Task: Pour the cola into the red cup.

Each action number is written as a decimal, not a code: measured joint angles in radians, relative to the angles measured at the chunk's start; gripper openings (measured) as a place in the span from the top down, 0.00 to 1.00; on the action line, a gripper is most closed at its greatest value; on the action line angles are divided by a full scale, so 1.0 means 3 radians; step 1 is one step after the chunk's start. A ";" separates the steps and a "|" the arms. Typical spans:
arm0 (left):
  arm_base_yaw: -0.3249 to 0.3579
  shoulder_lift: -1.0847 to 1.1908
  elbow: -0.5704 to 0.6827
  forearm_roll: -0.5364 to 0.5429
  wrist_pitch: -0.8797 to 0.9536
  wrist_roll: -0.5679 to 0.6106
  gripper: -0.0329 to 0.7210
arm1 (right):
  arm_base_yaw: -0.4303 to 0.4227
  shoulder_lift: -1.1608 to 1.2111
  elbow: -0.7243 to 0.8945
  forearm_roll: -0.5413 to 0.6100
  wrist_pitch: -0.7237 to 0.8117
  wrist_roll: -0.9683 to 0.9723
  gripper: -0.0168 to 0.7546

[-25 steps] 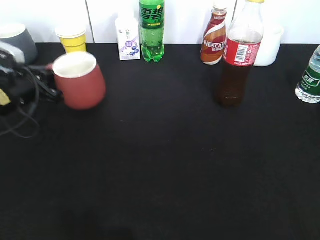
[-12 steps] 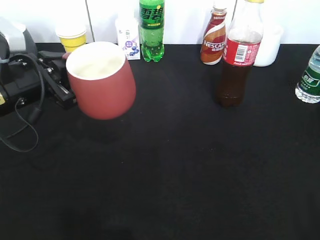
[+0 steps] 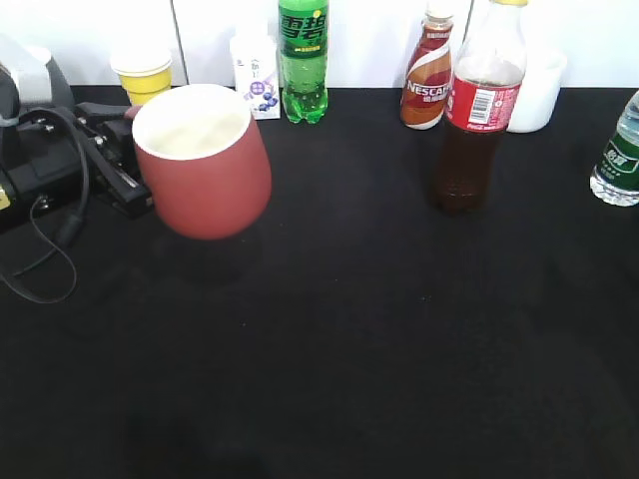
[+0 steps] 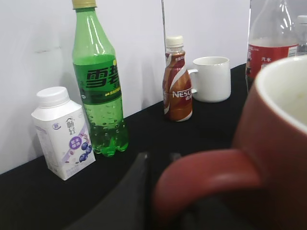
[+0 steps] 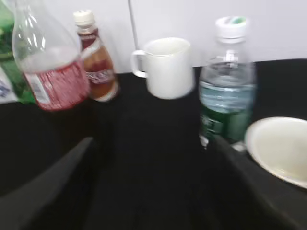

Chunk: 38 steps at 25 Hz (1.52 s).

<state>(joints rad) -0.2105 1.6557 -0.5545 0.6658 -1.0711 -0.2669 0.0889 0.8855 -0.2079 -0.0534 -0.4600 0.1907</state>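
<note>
My left gripper is shut on the handle of the red cup and holds it tilted above the black table at the left. In the left wrist view the cup's handle fills the lower right between my fingers. The cola, with red label and dark liquid, stands upright at the back right; it also shows in the left wrist view and the right wrist view. My right gripper is open and empty, with the cola ahead to its left. It is outside the exterior view.
Along the back wall stand a yellow cup, a milk carton, a green soda bottle, a Nescafe bottle and a white mug. A water bottle stands at the right edge, beside a white bowl.
My left gripper has lifted the red cup and carried it right and nearer the camera over the last second. In the last half second it barely moved. The cola stayed put.
</note>
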 joint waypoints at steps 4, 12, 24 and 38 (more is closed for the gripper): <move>0.0000 0.0000 0.0000 -0.0002 0.0003 0.0000 0.86 | 0.0000 0.1112 -0.0071 -0.1157 -0.1340 0.0420 0.30; 0.0000 0.0000 0.0000 -0.0002 0.0003 0.0000 0.86 | 0.0000 0.2297 -0.1105 -0.1671 -0.1318 0.0642 0.11; 0.0000 0.0000 0.0000 -0.0018 0.0003 0.0000 0.86 | 0.0176 0.2841 -0.1818 -0.1989 -0.1219 0.0961 0.12; 0.0000 0.0000 0.0000 -0.0018 0.0003 0.0000 0.86 | 0.0247 0.3310 -0.2269 -0.2138 -0.1274 0.0980 0.16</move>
<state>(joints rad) -0.2105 1.6557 -0.5545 0.6605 -1.0701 -0.2669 0.1630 1.8785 -0.8886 -0.6948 -0.8420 0.4846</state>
